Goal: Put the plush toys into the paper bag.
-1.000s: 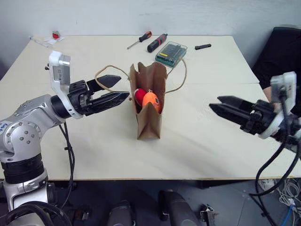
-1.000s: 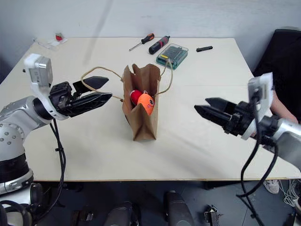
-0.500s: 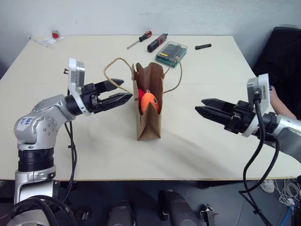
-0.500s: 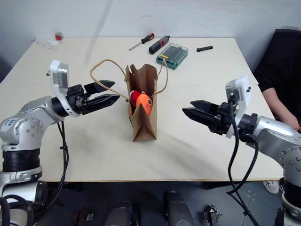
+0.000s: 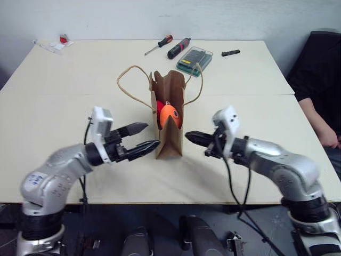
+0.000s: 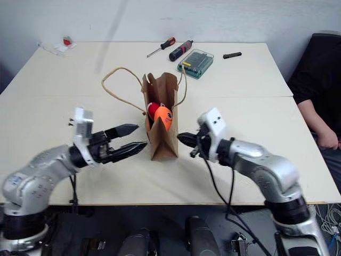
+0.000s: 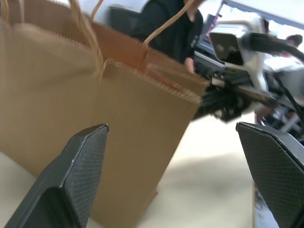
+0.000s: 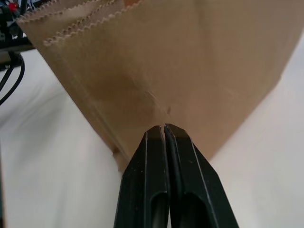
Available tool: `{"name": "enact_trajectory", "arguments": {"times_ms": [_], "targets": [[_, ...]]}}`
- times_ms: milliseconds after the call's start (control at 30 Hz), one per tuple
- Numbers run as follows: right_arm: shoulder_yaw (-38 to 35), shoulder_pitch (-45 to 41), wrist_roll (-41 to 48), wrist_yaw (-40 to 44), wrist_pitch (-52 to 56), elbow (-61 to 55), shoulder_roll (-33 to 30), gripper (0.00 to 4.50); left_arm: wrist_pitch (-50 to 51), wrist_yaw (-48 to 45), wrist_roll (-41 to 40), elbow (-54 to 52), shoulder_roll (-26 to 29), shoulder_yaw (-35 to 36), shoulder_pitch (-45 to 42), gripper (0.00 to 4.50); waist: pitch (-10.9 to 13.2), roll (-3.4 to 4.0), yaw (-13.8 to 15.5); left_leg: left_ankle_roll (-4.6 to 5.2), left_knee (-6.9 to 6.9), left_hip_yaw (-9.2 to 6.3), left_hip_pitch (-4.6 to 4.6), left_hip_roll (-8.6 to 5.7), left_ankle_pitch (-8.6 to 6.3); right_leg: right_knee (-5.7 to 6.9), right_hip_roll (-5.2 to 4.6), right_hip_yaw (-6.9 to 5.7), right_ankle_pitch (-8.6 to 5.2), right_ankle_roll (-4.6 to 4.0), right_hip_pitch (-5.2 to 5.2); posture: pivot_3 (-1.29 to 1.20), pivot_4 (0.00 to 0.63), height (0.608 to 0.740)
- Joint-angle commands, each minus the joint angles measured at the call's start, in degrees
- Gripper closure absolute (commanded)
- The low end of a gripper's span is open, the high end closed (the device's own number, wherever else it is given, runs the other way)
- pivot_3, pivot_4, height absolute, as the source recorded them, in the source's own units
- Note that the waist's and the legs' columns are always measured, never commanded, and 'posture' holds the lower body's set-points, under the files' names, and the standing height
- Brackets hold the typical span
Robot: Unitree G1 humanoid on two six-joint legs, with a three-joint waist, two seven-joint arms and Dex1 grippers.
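Paper bag (image 5: 169, 133) upright, both plush toys (image 5: 168, 113) inside. Left gripper (image 5: 143, 136) spread wide beside it. Right gripper (image 5: 189, 136) pinched closed, empty, tips at the bag's wall.

I see both arms reaching inward, low and roughly level, from either side. My left gripper (image 5: 142, 140) points forward and to the right with its two black fingers (image 7: 71, 183) spread wide. My right gripper (image 5: 190, 136) points forward and to the left, fingers pressed together (no gap between them in its wrist view).
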Motion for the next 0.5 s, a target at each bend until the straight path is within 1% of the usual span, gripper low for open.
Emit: {"name": "enact_trajectory", "arguments": {"times_ms": [33, 200, 300, 433, 500], "targets": [[2.07, -3.04, -4.11, 0.09, -2.36, 0.49, 3.55, 4.48, -3.41, 2.72, 3.06, -3.4, -1.64, -2.89, -0.19, 0.0, 0.0, 0.0, -0.03, 0.0, 0.0, 0.01, 0.02, 0.01, 0.0, 0.01, 0.01, 0.0, 0.0, -0.01, 0.0, 0.0, 0.15, 0.74], [5.82, -4.59, -7.58, 3.24, -2.36, 2.53, 6.74, 4.48, -7.74, 8.65, 10.48, -0.36, -4.58, -5.34, -2.07, 0.0, -0.01, 0.0, -0.12, 0.0, -0.01, 0.0, 0.02, 0.03, 0.0, 0.01, 0.03, -0.02, 0.0, -0.03, -0.01, 0.0, 0.15, 0.74], [6.43, -5.41, -9.51, 4.45, -2.96, 4.58, 8.1, 4.48, -9.83, 10.07, 13.85, 2.43, -5.95, -6.94, -3.43, 0.0, -0.01, 0.0, -0.15, 0.0, 0.0, 0.01, 0.03, 0.02, 0.0, 0.03, 0.03, -0.02, 0.0, -0.04, 0.0, 0.0, 0.15, 0.74], [6.1, -5.62, -11.24, 5.81, -3.18, 5.87, 9.07, 4.48, -11.49, 13.74, 17.12, 6.12, -9.43, -7.94, -5.7, 0.0, -0.01, 0.0, -0.13, 0.01, 0.0, 0.01, 0.01, 0.02, 0.0, 0.02, 0.03, -0.04, 0.0, -0.04, -0.01, 0.0, 0.15, 0.74], [5.83, -5.09, -12.05, 6.38, -3.28, 5.64, 8.89, 4.5, -12.19, 14.02, 18.1, 7.01, -10.59, -8.64, -6.49, 0.4, -0.01, -0.01, -0.11, 0.02, 0.0, 0.01, 0.0, 0.02, -0.01, 0.01, 0.02, -0.05, 0.0, -0.04, -0.01, 0.0, 0.15, 0.74]]}}
